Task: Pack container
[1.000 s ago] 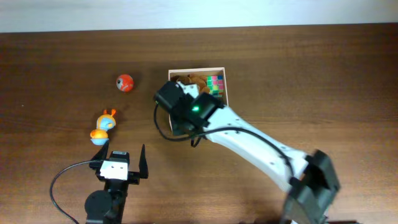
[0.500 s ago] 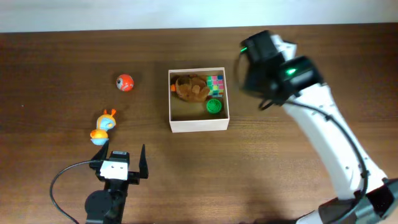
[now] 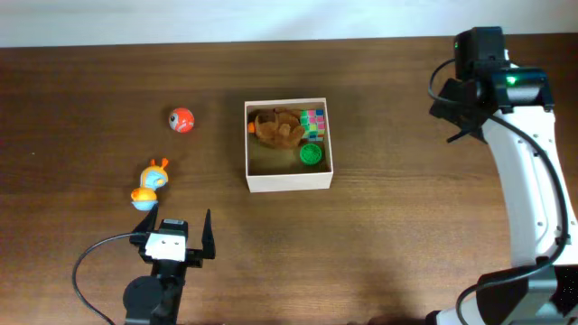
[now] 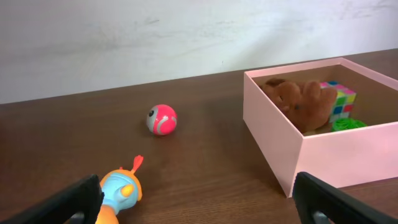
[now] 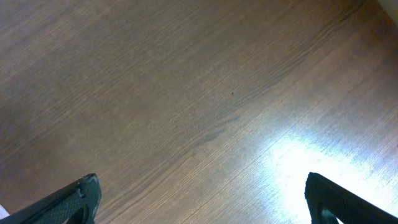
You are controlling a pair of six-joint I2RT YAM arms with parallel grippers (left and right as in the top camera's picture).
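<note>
The container (image 3: pixel 289 182) stands mid-table, a white-walled box with a tan inside. It holds a brown plush (image 3: pixel 278 128), a colourful cube (image 3: pixel 313 120) and a green round piece (image 3: pixel 312 154). A red ball (image 3: pixel 181 119) and a blue-and-orange toy (image 3: pixel 149 185) lie on the table to its left. My left gripper (image 3: pixel 176 236) is open and empty at the front left, just in front of the blue-and-orange toy (image 4: pixel 118 193); the container (image 4: pixel 323 155) is ahead to its right. My right gripper (image 5: pixel 202 199) is open and empty over bare table, far right of the container.
The right arm (image 3: pixel 524 181) runs along the right side of the table from the front edge. A black cable (image 3: pixel 90 262) loops beside the left arm's base. A pale wall (image 4: pixel 186 37) rises behind the table's far edge.
My right arm has swung from over the container up and away to the far right of the table. The container's contents are now uncovered. The left arm has not moved.
</note>
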